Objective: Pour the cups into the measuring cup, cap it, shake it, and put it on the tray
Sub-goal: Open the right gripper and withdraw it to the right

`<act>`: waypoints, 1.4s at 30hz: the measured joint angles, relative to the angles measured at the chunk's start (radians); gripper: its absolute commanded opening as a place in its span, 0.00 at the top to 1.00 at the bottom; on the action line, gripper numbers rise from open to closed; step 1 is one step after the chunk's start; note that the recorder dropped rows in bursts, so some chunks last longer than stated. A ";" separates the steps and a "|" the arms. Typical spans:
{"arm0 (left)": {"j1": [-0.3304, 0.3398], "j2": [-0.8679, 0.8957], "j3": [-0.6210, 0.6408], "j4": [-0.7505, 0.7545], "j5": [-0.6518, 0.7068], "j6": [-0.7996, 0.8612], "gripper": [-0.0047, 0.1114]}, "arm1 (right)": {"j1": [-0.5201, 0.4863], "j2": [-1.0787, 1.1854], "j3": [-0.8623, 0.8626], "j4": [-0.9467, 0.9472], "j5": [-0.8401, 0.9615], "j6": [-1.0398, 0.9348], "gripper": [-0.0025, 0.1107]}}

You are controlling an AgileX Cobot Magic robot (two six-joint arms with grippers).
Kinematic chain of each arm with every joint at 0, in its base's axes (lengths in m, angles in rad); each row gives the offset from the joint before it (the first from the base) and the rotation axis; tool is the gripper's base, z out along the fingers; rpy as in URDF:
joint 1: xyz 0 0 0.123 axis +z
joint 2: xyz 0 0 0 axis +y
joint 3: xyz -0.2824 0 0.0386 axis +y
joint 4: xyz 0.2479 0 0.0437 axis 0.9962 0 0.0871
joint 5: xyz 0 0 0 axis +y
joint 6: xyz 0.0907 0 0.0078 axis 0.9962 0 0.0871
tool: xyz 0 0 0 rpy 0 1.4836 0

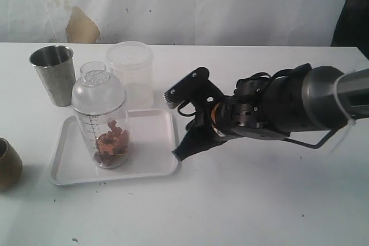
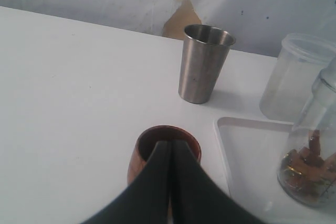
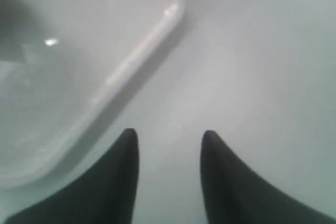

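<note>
The capped measuring cup [image 1: 101, 116] stands on the white tray [image 1: 151, 165] with brown and orange pieces at its bottom. The steel tumbler [image 1: 52, 74] stands behind the tray's left end, and the brown wooden cup [image 1: 7, 164] sits at the left edge of the exterior view. My right gripper [image 1: 180, 152] hangs open and empty just off the tray's right rim; in the right wrist view it [image 3: 169, 140] is low over the table beside the tray's rim [image 3: 131, 61]. My left gripper [image 2: 170, 148] is shut and empty in front of the wooden cup [image 2: 140, 156], with the tumbler [image 2: 202, 64], tray [image 2: 247, 150] and measuring cup [image 2: 312, 156] beyond.
A frosted translucent cup [image 1: 131, 70] stands behind the tray, close to the measuring cup; it [image 2: 294, 77] also shows in the left wrist view. A white wall runs along the table's far edge. The right arm [image 1: 288, 105] stretches in from the right.
</note>
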 measured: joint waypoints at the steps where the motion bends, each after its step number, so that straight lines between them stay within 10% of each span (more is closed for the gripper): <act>1: 0.000 0.000 0.000 0.000 0.000 0.000 0.95 | -0.011 0.000 0.000 0.000 0.023 0.007 0.93; 10: 0.000 0.000 0.000 0.000 0.000 0.000 0.95 | -0.147 -0.044 0.000 0.135 0.147 0.011 0.98; 22: 0.000 0.000 0.000 0.000 0.000 0.000 0.95 | -0.443 -0.162 0.013 0.805 0.211 -0.568 0.98; 42: 0.000 0.000 0.000 0.000 0.000 0.000 0.95 | -0.461 -0.888 0.528 0.851 -0.294 -0.531 0.98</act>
